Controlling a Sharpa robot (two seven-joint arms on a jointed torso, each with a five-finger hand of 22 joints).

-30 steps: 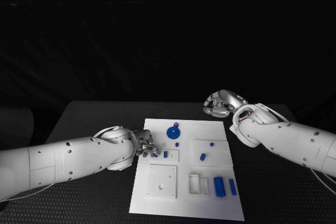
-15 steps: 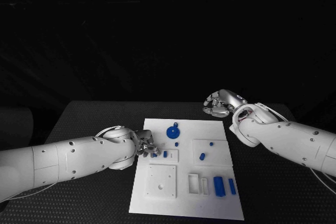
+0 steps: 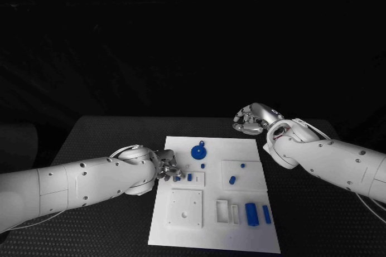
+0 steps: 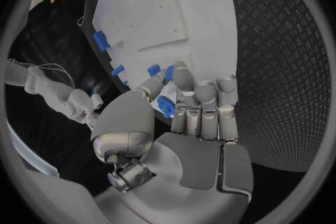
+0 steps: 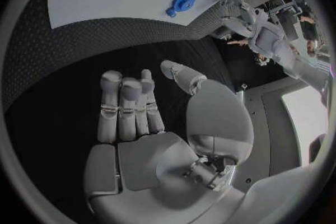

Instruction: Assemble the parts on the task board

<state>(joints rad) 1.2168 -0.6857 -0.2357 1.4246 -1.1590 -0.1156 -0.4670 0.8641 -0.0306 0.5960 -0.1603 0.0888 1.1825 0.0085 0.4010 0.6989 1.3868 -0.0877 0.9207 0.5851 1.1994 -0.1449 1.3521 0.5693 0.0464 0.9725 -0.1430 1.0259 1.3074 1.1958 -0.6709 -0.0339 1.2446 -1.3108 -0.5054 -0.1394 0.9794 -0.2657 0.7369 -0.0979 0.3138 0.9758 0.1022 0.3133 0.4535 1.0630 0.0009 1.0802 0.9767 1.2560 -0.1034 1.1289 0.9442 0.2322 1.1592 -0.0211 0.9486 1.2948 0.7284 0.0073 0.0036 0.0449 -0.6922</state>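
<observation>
A: What was seen nearest on the task board [image 3: 181,226]?

B: Two upright blue blocks [image 3: 251,213] were seen at its near right, beside narrow white slots [image 3: 222,211]; a square recessed plate [image 3: 187,208] lay to their left.

A: And the left hand [image 3: 167,166]?

B: It was held at the board's left edge, fingers curled together. A small blue part [image 4: 165,106] sat on the board near thumb and fingertips, as shown by the left wrist view.

A: Farther back?

B: A round blue disc [image 3: 198,152] was seen near the far edge. Beyond the board's far right corner the right hand [image 3: 253,119] was held above the black table [image 3: 105,134], fingers curled in loosely, nothing gripped.
</observation>
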